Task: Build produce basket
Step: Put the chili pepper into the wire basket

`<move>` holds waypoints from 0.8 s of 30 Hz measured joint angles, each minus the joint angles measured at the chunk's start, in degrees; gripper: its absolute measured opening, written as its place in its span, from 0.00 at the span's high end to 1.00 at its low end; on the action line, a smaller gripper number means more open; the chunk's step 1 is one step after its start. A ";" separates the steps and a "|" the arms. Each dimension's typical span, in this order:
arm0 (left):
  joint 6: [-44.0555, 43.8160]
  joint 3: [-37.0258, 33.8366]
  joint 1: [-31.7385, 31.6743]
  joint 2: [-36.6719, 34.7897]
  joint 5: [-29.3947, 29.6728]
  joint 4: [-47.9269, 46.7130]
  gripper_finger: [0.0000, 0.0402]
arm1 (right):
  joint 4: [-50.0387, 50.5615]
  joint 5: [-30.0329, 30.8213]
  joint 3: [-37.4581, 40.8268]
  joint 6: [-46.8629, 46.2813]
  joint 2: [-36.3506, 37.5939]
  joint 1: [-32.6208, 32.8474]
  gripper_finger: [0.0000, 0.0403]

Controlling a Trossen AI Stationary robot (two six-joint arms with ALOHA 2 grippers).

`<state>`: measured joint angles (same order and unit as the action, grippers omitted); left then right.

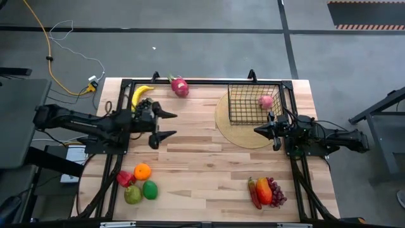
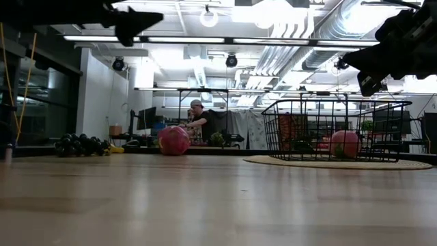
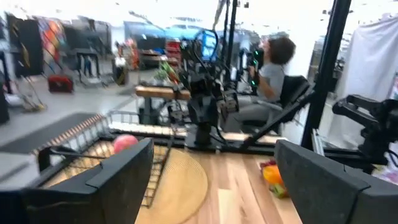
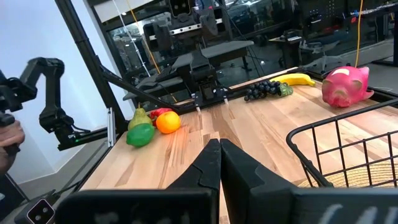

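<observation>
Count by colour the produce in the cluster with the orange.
Red: 1, the pepper
Orange: 1, the orange
Green: 2, the pear and a round fruit
Total: 4

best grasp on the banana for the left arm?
Grip the banana across the middle of its curve, coming straight down. It lies flat near the table's far edge, with grapes beside it, so close across the narrow width. The left end effector is open, hovering nearby.

Round tan disc (image 1: 235, 134) on wooden table (image 1: 202, 171) — seated person (image 3: 273, 68) beyond
</observation>
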<state>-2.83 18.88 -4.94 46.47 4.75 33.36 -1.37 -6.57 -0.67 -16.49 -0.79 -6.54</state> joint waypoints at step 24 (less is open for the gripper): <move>-7.52 -1.28 0.81 -4.66 -3.60 -9.16 0.20 | -26.52 0.12 0.04 -15.03 -3.56 1.11 1.00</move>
<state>-10.35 17.61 -4.13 41.80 1.15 24.21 -27.88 -6.45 -0.62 -31.53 -4.35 -5.43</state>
